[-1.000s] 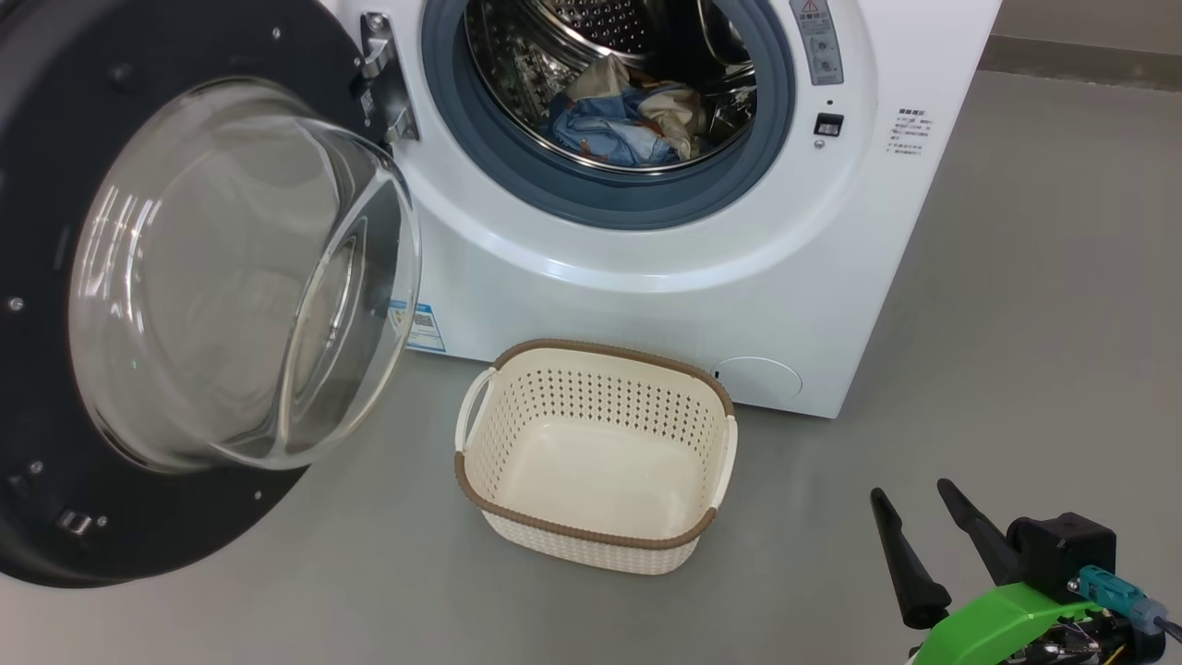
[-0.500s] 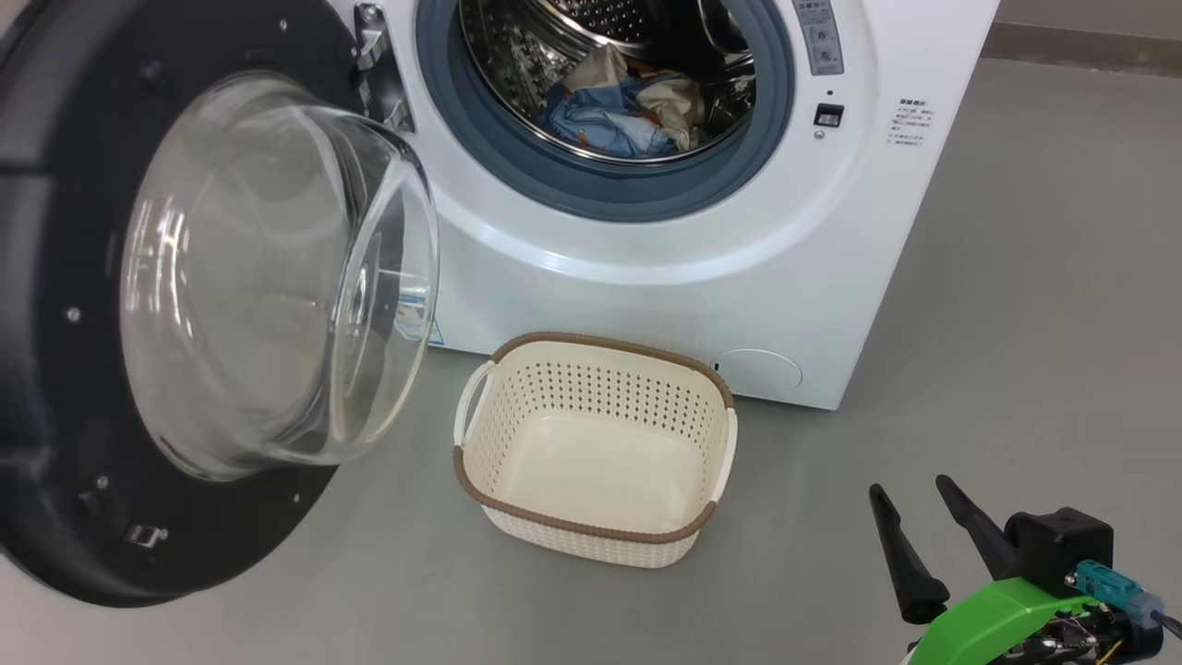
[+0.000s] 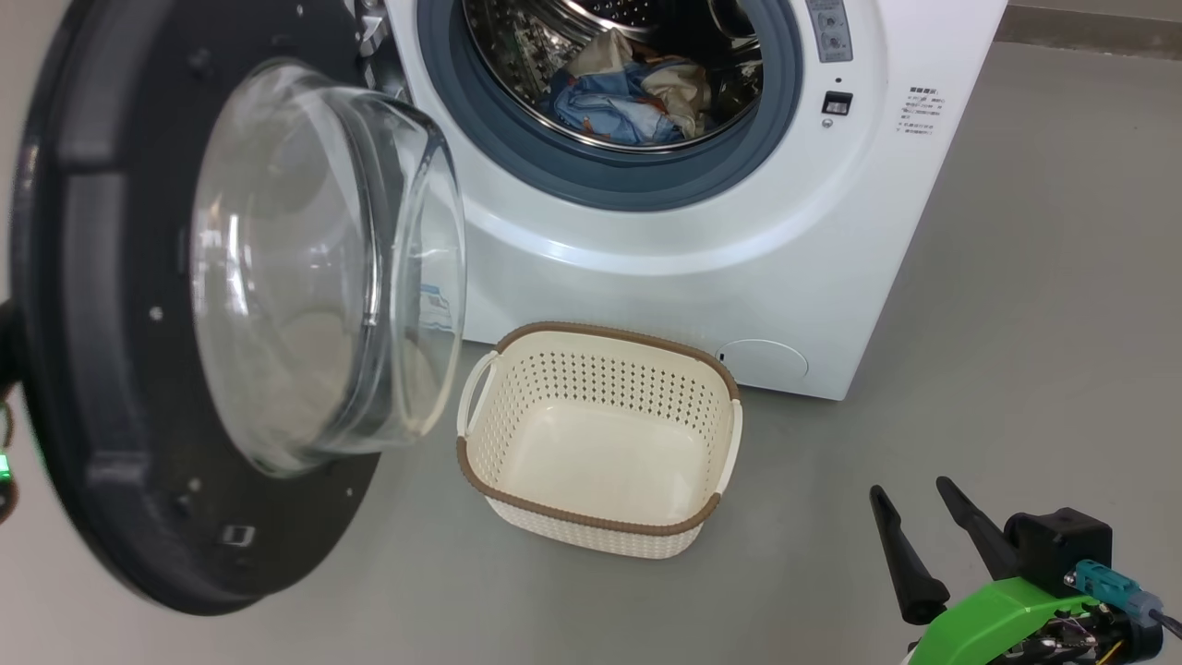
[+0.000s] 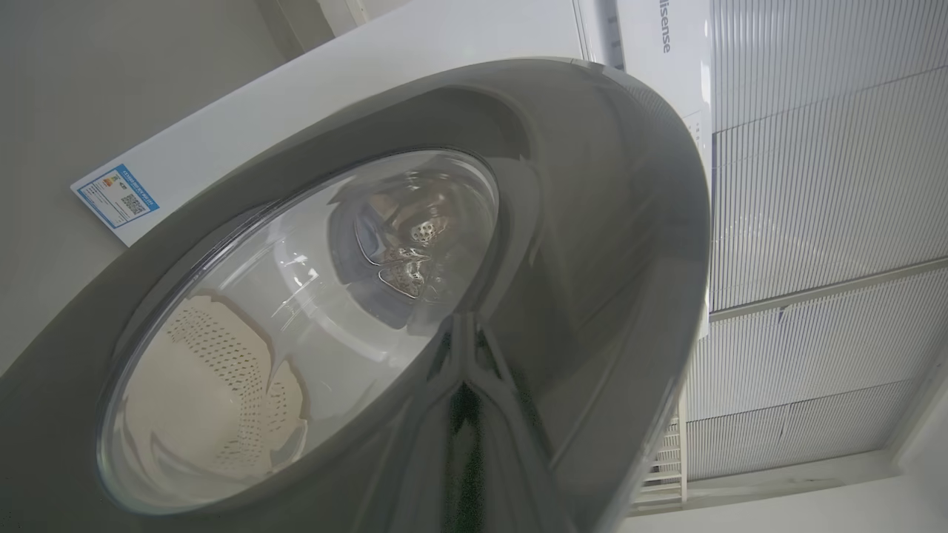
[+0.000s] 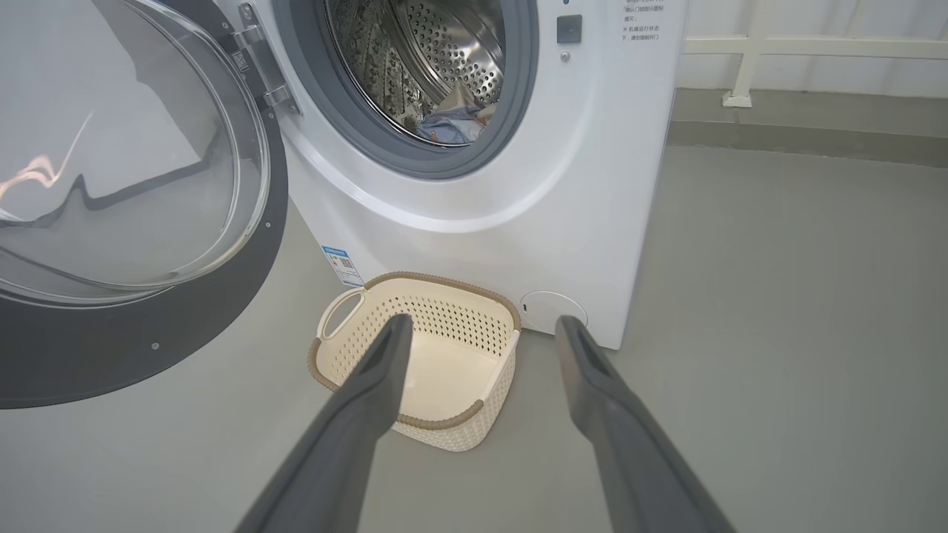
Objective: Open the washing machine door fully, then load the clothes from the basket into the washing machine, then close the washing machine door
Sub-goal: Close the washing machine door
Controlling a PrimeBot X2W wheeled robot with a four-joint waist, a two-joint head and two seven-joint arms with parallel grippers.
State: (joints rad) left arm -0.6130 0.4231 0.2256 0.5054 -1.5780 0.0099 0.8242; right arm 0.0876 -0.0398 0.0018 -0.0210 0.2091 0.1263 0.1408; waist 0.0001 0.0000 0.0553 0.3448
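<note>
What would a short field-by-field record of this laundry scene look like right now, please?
door: washing machine door open, swung out on its hinge
clothes: clothes inside the washing machine
basket: basket empty, on the floor in front of the machine
left gripper: left gripper shut, at the door's glossy outer rim
right gripper: right gripper open, holding nothing, low to the right of the basket
step left: close the door

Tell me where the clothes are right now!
In the head view, the clothes lie inside the washing machine, top middle, behind its grey gasket; the empty basket sits on the floor in front.
</note>
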